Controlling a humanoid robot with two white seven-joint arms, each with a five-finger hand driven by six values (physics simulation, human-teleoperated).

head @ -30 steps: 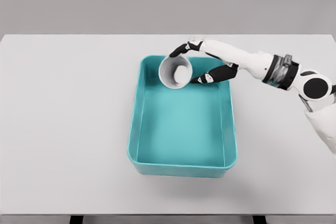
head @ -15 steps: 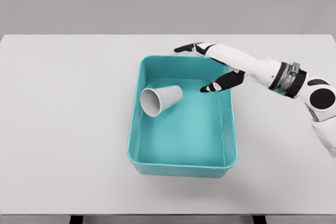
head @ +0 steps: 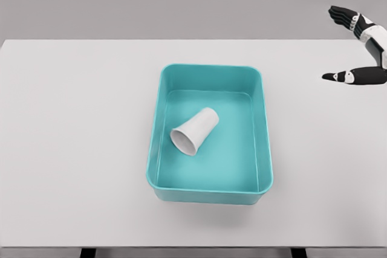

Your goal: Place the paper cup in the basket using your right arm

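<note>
The white paper cup (head: pixel 195 130) lies on its side on the floor of the teal basket (head: pixel 264 143), its mouth pointing toward the lower left. My right hand (head: pixel 341 45) is at the far right edge of the view, raised above the table and well away from the basket. Its fingers are spread and hold nothing. The left arm does not show.
The basket stands in the middle of a white table (head: pixel 78 137). The table's front edge runs along the bottom of the view, and a grey wall lies behind it.
My right hand let go of the cup over the basket's back part and drew far back to the right. The cup dropped, then rolled to the basket's middle.
</note>
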